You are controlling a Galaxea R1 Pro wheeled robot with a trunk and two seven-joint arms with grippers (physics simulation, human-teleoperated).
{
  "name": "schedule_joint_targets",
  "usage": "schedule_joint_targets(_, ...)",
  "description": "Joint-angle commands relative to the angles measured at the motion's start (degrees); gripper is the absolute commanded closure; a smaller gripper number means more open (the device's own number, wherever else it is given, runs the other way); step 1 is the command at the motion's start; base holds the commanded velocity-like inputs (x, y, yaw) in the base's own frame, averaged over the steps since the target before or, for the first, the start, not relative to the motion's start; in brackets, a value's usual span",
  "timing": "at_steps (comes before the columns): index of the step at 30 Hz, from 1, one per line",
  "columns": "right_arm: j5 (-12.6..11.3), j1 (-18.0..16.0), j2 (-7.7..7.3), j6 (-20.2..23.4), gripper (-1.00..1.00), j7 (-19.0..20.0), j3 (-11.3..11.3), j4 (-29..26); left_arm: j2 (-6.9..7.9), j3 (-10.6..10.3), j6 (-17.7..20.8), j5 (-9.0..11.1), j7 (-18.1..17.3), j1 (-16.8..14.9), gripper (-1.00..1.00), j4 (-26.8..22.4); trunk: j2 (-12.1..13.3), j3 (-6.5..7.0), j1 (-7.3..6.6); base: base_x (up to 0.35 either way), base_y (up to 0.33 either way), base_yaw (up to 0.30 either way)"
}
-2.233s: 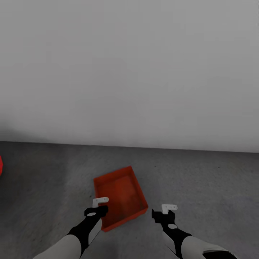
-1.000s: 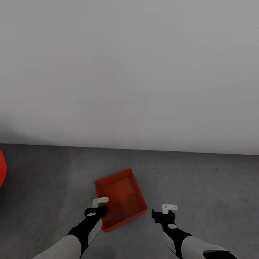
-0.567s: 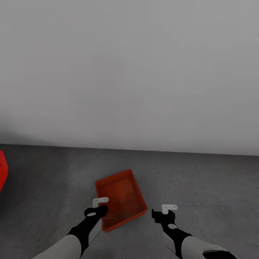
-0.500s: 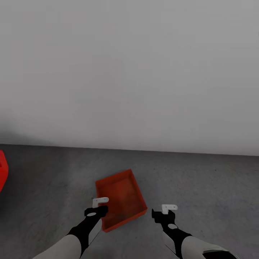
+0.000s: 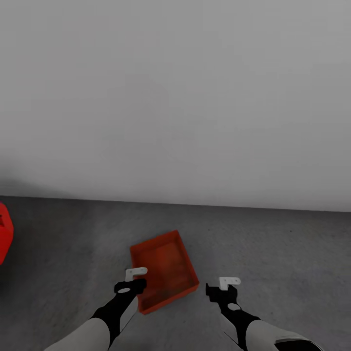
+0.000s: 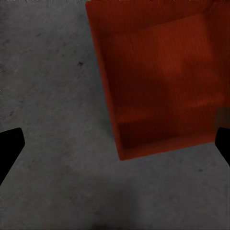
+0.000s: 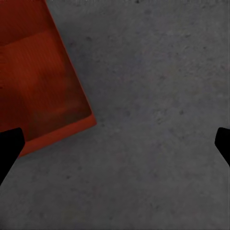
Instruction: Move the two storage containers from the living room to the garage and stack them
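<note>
Drift rightward of the whole scene means the camera turned left, bringing more of a bright red object (image 5: 4, 234) into the left edge. Red-orange lidless rectangular box (image 5: 164, 277) sits on grey concrete floor (image 5: 273, 243), between left gripper (image 5: 132, 280) and right gripper (image 5: 225, 287), both spread wide, empty; white wall (image 5: 175, 97) beyond.

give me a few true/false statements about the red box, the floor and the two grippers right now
1. The storage container sits on grey concrete floor. True.
2. The left gripper is clamped on the container's rim. False: its fingers are spread wide, holding nothing.
3. A second container is stacked inside it. False: it is empty.
4. The right gripper is open above bare floor beside the container. True.
5. A red object shows at the head view's left edge. True.
</note>
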Motion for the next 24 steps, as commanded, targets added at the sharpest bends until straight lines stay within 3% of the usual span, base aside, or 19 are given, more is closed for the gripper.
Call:
schedule_joint_targets(1,-0.1,0.0,0.02,-0.1,-1.0,-0.2,0.2,0.1,0.04,-0.5,0.3,0.6,0.4,0.0,-1.0,-0.1,0.4,0.14,-0.22,0.0,0.0,0.0)
schedule_joint_targets(7,-0.1,0.0,0.02,-0.2,-1.0,-0.2,0.2,0.1,0.05,-0.6,0.3,0.6,0.4,0.0,-1.0,-0.1,2.8,1.22,-1.54,0.0,0.0,0.0)
schedule_joint_targets(24,0.0,-0.1,-0.7,0.2,-1.0,-0.3,0.2,0.1,0.09,-0.6,0.3,0.7,0.4,0.0,-1.0,1.0,2.8,1.22,-1.54,0.0,0.0,0.0)
